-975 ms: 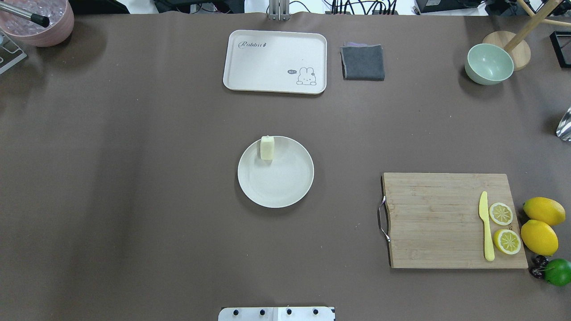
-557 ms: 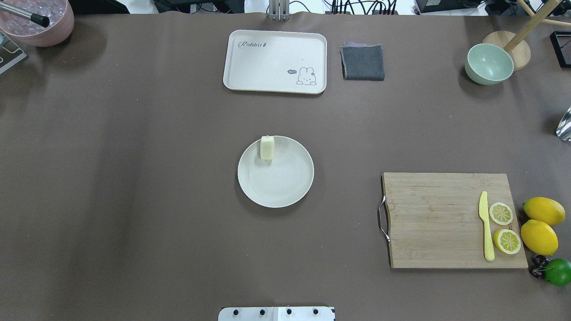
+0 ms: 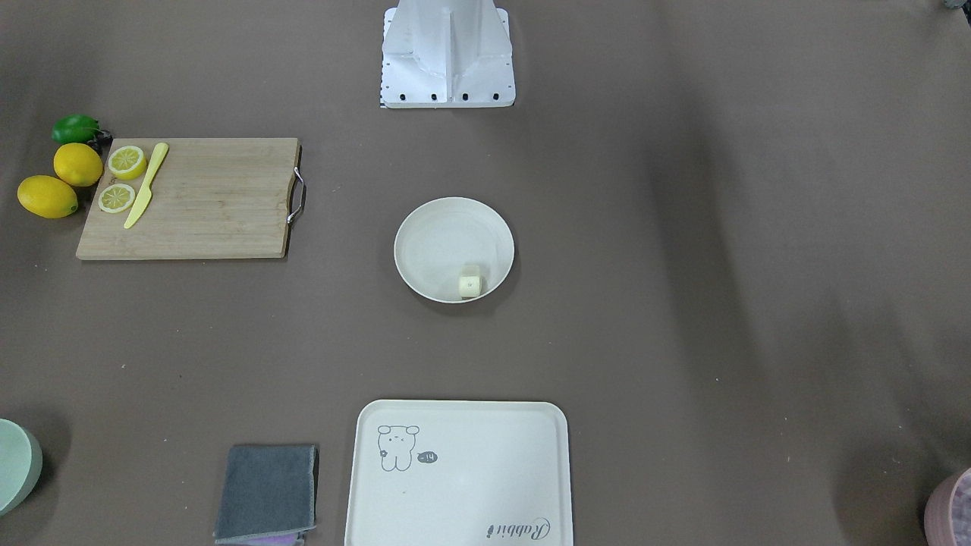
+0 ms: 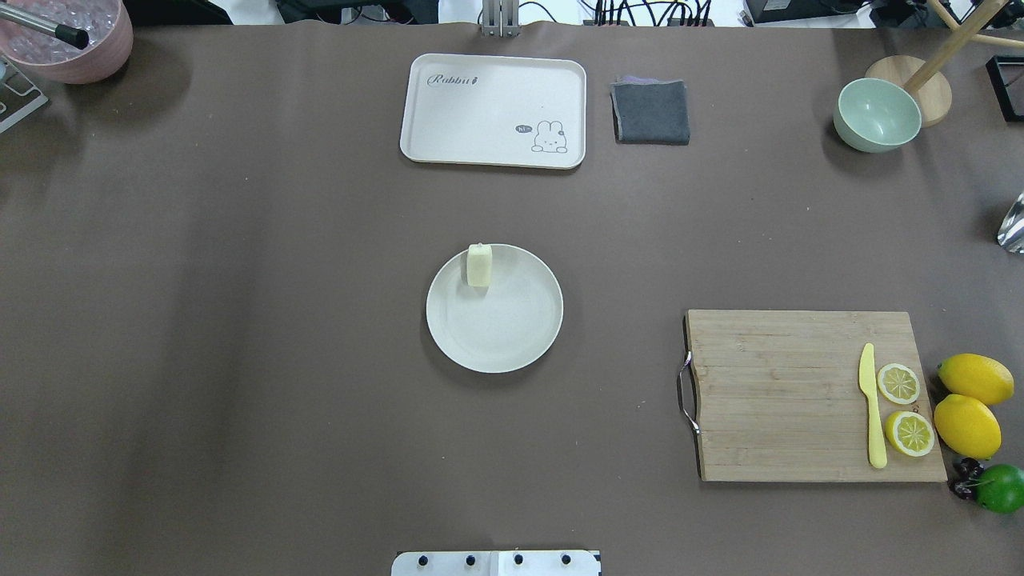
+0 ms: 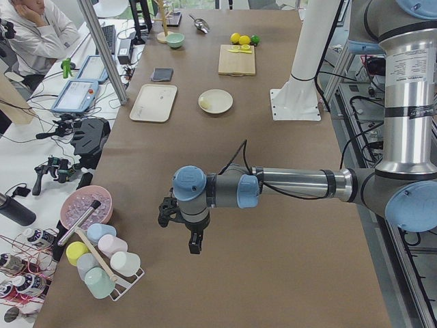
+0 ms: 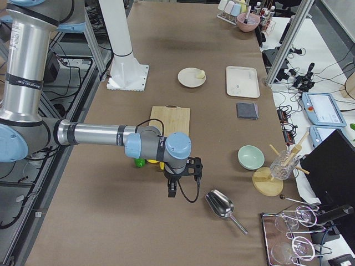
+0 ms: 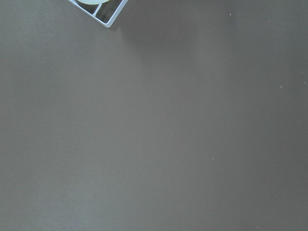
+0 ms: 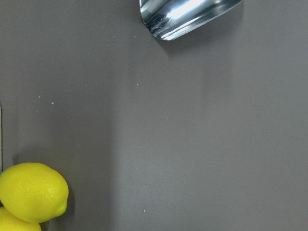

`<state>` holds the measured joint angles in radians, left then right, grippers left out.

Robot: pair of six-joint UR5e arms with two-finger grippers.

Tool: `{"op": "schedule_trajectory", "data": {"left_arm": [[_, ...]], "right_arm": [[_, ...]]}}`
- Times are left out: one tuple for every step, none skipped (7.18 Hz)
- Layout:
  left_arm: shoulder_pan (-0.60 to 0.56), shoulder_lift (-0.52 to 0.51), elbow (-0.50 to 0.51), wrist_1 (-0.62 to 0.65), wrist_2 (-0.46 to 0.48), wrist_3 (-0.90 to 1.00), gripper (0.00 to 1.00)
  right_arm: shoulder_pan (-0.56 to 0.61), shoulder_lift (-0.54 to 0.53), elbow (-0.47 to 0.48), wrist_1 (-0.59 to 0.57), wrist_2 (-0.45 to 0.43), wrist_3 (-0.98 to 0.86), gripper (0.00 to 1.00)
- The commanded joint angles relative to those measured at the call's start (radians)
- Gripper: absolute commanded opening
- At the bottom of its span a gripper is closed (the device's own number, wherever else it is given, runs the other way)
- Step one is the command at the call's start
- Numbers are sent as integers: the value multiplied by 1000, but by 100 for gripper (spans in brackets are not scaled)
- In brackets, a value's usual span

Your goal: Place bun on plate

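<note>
The pale cream bun stands on the round off-white plate, close to its far-left rim; from the front the bun sits on the plate near the rim. Nothing touches it. My left gripper hangs over bare table far from the plate, seen only from the left side, so I cannot tell its state. My right gripper hangs past the cutting board, far from the plate, seen only from the right side; its state I cannot tell.
A cream tray and grey cloth lie behind the plate. A cutting board with knife and lemon slices, whole lemons and a lime sit right. A green bowl and metal scoop lie far right.
</note>
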<state>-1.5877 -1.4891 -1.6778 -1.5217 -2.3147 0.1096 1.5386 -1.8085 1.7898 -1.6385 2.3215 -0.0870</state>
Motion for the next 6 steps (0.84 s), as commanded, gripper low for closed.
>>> {"op": "schedule_trajectory", "data": {"left_arm": [[0,0,0,0,0,1,98],[0,0,0,0,0,1,98],[0,0,0,0,0,1,98],[0,0,0,0,0,1,98],[0,0,0,0,0,1,98],[0,-2,-2,0,0,1,98]], "right_arm": [[0,1,2,0,-1,1,100],[0,1,6,0,-1,1,100],[0,1,8,0,-1,3,100],[0,3,16,2,-1,3,100],[0,5,22,2,-1,3,100],[0,3,29,2,-2,3,100]]}}
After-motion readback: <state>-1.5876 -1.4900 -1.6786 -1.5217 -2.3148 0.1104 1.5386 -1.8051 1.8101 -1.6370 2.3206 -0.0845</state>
